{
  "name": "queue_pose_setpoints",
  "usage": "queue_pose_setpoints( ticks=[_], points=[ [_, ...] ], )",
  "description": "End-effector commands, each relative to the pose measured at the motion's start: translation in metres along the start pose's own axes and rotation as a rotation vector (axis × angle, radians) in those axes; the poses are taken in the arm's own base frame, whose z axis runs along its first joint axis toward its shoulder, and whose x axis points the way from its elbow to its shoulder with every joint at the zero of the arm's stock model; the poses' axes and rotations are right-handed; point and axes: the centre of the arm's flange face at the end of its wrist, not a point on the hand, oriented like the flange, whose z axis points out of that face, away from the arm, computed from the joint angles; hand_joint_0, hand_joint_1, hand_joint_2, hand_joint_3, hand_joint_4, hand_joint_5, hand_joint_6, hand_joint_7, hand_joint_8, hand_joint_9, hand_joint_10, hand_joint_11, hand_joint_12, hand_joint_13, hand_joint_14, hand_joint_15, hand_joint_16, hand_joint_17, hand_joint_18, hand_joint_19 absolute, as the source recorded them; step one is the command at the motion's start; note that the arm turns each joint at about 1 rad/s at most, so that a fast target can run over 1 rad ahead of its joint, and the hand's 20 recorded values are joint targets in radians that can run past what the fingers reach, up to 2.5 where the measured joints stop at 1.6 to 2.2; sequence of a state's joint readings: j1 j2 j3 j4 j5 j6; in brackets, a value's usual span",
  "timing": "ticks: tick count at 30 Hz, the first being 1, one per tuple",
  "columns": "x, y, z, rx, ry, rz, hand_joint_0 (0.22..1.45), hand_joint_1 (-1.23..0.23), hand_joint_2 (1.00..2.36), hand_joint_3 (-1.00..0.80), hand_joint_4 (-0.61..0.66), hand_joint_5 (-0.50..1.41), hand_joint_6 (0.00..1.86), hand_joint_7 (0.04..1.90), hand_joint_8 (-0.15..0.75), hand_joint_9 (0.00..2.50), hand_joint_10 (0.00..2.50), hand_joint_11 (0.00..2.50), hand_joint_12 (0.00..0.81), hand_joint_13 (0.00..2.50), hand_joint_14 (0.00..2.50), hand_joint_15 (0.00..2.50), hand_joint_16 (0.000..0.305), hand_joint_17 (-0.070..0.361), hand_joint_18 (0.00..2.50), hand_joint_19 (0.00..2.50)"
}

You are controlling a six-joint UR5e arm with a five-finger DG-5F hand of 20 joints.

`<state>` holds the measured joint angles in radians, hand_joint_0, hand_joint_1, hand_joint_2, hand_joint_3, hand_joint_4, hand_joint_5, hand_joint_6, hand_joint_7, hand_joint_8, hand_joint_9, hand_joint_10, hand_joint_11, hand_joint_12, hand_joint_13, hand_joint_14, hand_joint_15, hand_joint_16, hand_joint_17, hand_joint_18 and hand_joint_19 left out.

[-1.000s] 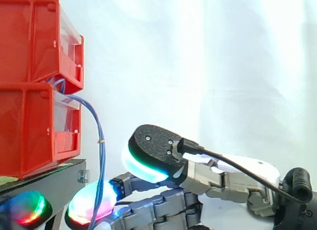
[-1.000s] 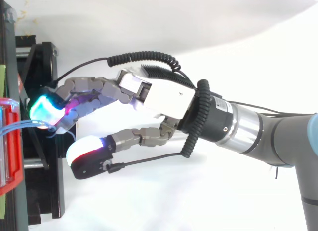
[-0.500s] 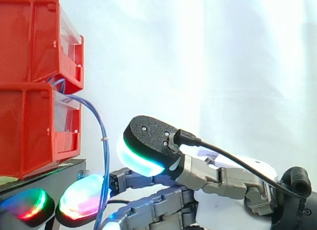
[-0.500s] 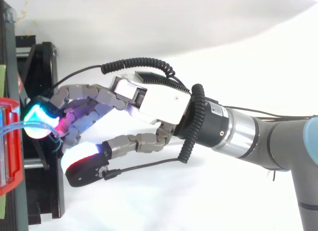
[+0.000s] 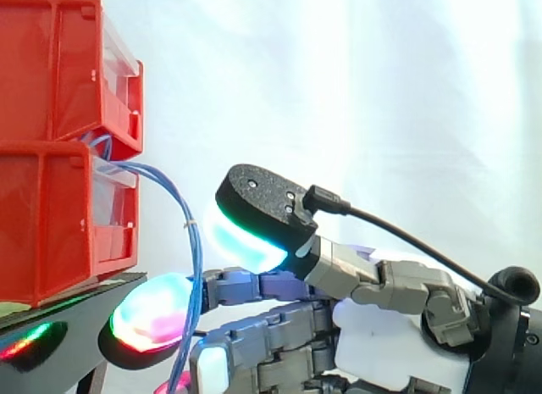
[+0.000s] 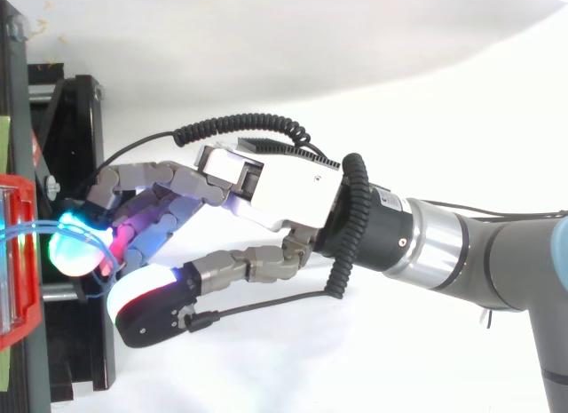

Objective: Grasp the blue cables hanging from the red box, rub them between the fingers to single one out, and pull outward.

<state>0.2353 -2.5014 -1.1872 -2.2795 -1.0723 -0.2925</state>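
Note:
Thin blue cables (image 5: 198,258) leave the gap between two stacked red bins (image 5: 51,216), arc to the right and drop down. My hand (image 5: 381,343) comes in from the right, below and beside them. The cables run down across the glowing fingertips (image 5: 152,322) and pass between the curled fingers, bowed away from the bins. The thumb (image 5: 254,212) stands apart above them with its cyan pad facing down. From above, the cables (image 6: 40,225) leave the red bin (image 6: 22,324) and loop round the cyan fingertip (image 6: 75,249) of my hand (image 6: 284,186).
The bins stand on a black stand (image 5: 85,296) at the left, also seen from above (image 6: 71,360). A white curtain hangs behind, and white ground lies under the arm.
The hand has risen and its fingers have curled closer to the stand. The thumb has lifted. The cables are bowed further right, away from the bins.

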Motion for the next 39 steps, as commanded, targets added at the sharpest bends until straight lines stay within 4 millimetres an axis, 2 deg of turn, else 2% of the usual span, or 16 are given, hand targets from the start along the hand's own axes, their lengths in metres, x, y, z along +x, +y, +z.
queue_pose_setpoints(
  ticks=[1,10,16,21,26,31,37,39],
  points=[
    [-0.002,0.007,0.0,0.015,0.012,-0.003,0.59,-0.57,1.01,-0.43,0.28,-0.1,0.5,1.07,0.239,1.12,0.02,0.75,0.326,0.88,0.02,0.54,0.041,0.092,0.61,0.46],
    [-0.007,0.03,0.003,0.033,0.017,-0.013,0.59,-0.58,1.01,-0.43,0.25,-0.09,0.5,1.17,0.235,1.12,0.02,0.79,0.327,0.87,0.02,0.54,0.041,0.093,0.61,0.46],
    [-0.008,0.037,0.002,0.051,0.024,-0.007,0.59,-0.58,1.0,-0.43,0.23,-0.08,0.5,1.21,0.236,1.13,0.02,0.81,0.328,0.88,0.02,0.56,0.041,0.093,0.62,0.47],
    [-0.018,0.047,0.003,0.081,0.024,-0.002,0.6,-0.58,1.0,-0.43,0.22,-0.08,0.5,1.25,0.233,1.15,0.02,0.85,0.327,0.88,0.02,0.56,0.041,0.093,0.62,0.48],
    [-0.025,0.045,-0.002,0.144,0.034,0.01,0.6,-0.58,1.0,-0.43,0.21,-0.07,0.5,1.31,0.237,1.16,0.02,0.87,0.327,0.89,0.02,0.56,0.041,0.093,0.63,0.48],
    [-0.031,0.042,-0.006,0.19,0.038,0.034,0.6,-0.59,1.0,-0.43,0.2,-0.08,0.55,1.24,0.238,1.17,0.02,0.89,0.33,0.89,0.02,0.55,0.042,0.093,0.64,0.49],
    [-0.036,0.069,-0.004,0.2,0.04,0.028,0.6,-0.61,1.01,-0.43,0.19,-0.08,0.61,1.18,0.239,1.16,0.02,0.88,0.328,0.88,0.02,0.56,0.041,0.093,0.64,0.49],
    [-0.035,0.072,-0.004,0.204,0.043,0.023,0.6,-0.61,1.01,-0.43,0.19,-0.09,0.62,1.15,0.239,1.16,0.02,0.88,0.332,0.89,0.02,0.55,0.041,0.093,0.64,0.49]
  ],
)
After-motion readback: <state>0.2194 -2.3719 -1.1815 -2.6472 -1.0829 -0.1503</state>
